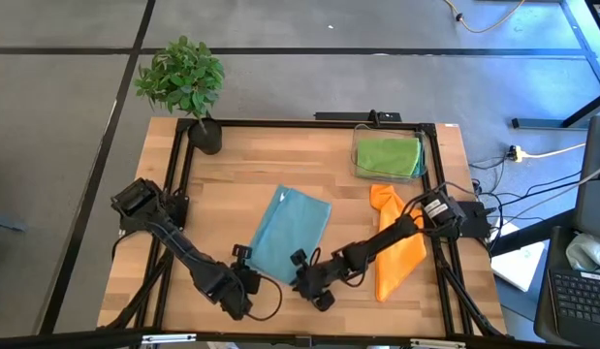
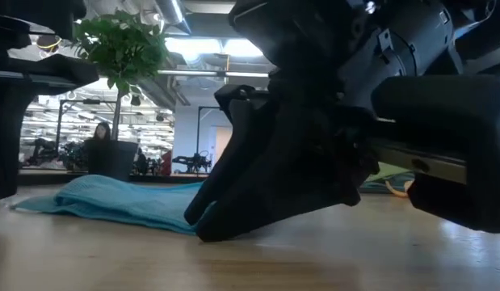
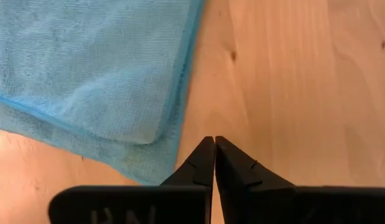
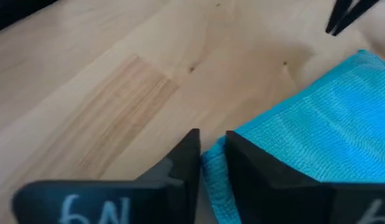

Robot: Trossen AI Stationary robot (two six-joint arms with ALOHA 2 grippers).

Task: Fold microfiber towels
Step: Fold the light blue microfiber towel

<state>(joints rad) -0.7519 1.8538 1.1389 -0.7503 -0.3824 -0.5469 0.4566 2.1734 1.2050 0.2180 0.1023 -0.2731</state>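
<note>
While low, right end effector (image 4: pixel 212 155) pinching blue towel (image 4: pixel 323 143).

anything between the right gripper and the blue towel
Nothing visible. The right gripper is already at the blue towel's near corner, with its edge between the fingers. The left gripper, shut, hovers just above bare table beside the towel.

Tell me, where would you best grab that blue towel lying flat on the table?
Probably at a near corner of the blue towel, coming in low from the table's front edge. It lies folded and flat, so only its thin edges offer anything to pinch. The right gripper already has a fold of that corner between its fingers; the left gripper hovers shut beside it.
</note>
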